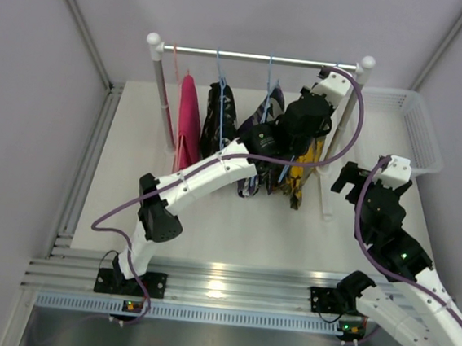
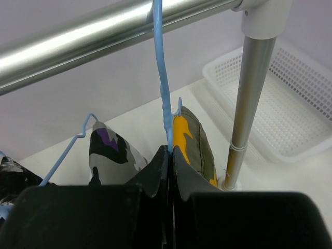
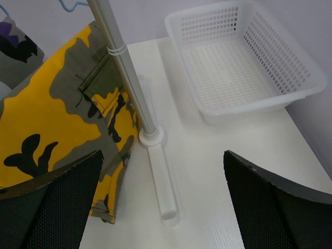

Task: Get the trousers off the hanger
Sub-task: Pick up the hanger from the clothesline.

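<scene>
Four small trousers hang on hangers from the rail (image 1: 258, 58): hot pink (image 1: 188, 124), black with white print (image 1: 218, 116), purple camouflage (image 2: 111, 150) and yellow-olive camouflage (image 3: 46, 119). In the left wrist view my left gripper (image 2: 170, 151) is shut on the neck of the blue hanger (image 2: 162, 88) that carries the yellow-olive pair (image 2: 192, 140), just below the rail. My right gripper (image 3: 162, 155) stands open well up over the table, to the right of the yellow-olive pair and the rack post (image 3: 124, 67), holding nothing.
A white mesh basket (image 1: 424, 126) sits at the back right, seen also in the right wrist view (image 3: 306, 78). The rack's right post stands on a white foot bar (image 3: 166, 187). The left post (image 1: 158, 92) rises beside the pink pair.
</scene>
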Controlling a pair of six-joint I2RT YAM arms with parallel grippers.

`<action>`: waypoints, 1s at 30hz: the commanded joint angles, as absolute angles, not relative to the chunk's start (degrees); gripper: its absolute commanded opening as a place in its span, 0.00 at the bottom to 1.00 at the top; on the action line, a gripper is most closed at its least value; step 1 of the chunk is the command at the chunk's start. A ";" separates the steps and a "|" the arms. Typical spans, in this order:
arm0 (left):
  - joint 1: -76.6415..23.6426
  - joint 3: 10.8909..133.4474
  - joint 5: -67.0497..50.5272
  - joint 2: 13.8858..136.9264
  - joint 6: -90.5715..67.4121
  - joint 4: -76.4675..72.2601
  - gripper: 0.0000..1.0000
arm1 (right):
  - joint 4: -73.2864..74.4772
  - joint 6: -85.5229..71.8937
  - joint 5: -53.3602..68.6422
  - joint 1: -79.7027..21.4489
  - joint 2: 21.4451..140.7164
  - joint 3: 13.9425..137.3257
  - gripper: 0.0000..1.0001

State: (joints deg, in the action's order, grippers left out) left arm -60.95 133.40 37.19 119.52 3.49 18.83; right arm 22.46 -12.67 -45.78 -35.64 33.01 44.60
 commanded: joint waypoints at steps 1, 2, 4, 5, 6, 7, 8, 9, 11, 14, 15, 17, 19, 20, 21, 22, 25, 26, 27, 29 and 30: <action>-61.52 135.70 39.81 116.28 5.71 13.89 0.00 | 21.71 -13.36 -45.53 -36.74 32.17 44.21 0.98; -61.52 135.79 39.90 116.11 6.15 13.54 0.00 | 21.80 -13.45 -45.53 -36.65 32.08 44.30 0.98; -61.52 137.10 39.64 116.10 6.94 13.62 0.00 | 21.71 -13.45 -45.53 -36.65 31.99 44.21 0.98; -61.52 137.72 39.55 116.36 6.86 13.88 0.00 | 21.88 -13.62 -45.44 -36.65 31.82 44.12 0.98; -61.52 137.99 39.46 116.28 6.94 13.89 0.00 | 21.88 -13.62 -45.44 -36.74 31.73 44.12 0.98; -61.52 138.34 39.38 116.28 6.94 13.71 0.00 | 21.88 -13.54 -45.53 -36.74 31.64 44.21 0.98; -61.52 138.51 39.20 116.02 6.86 13.62 0.00 | 21.80 -13.54 -45.44 -36.74 31.64 44.12 0.98; -61.61 138.43 39.11 115.93 6.86 13.62 0.00 | 21.71 -13.62 -45.44 -36.74 31.64 44.21 0.98; -61.61 138.69 39.02 115.58 6.86 13.27 0.00 | 21.80 -13.62 -45.44 -36.74 31.81 44.12 0.98; -61.70 139.48 38.76 115.23 7.21 13.01 0.00 | 21.71 -13.62 -45.44 -36.65 31.99 44.03 0.98; -61.79 139.83 38.93 115.22 7.47 12.92 0.00 | 21.71 -13.62 -45.44 -36.74 32.08 44.03 0.98; -61.87 140.45 39.46 115.31 8.34 12.40 0.00 | 21.62 -13.62 -45.44 -36.74 31.99 44.03 0.98; -61.88 140.62 39.73 115.22 8.96 11.69 0.00 | 21.53 -13.62 -45.44 -36.74 31.99 43.86 0.98; -61.88 140.80 39.73 115.31 9.40 11.43 0.00 | 21.53 -13.62 -45.44 -36.74 32.08 43.94 0.98; -61.87 141.58 39.64 115.23 9.49 11.08 0.00 | 21.53 -13.71 -45.35 -36.74 31.99 43.86 0.98; -61.87 142.20 39.64 115.40 9.58 11.16 0.00 | 21.53 -13.71 -45.44 -36.74 31.99 43.86 0.98; -61.96 143.26 39.64 115.40 9.67 11.16 0.00 | 21.53 -13.71 -45.44 -36.74 31.99 43.86 0.98; -61.96 143.17 39.81 115.05 9.67 11.16 0.00 | 21.45 -13.71 -45.35 -36.65 31.99 43.86 0.98; -61.96 143.09 39.90 114.87 9.67 11.34 0.00 | 21.45 -13.71 -45.35 -36.74 31.99 43.86 0.98; -61.96 142.74 40.25 114.18 9.67 11.51 0.00 | 21.27 -13.62 -45.44 -36.65 32.17 43.77 0.98; -62.05 142.47 40.25 113.91 9.49 11.43 0.00 | 21.27 -13.62 -45.35 -36.74 32.17 43.86 0.98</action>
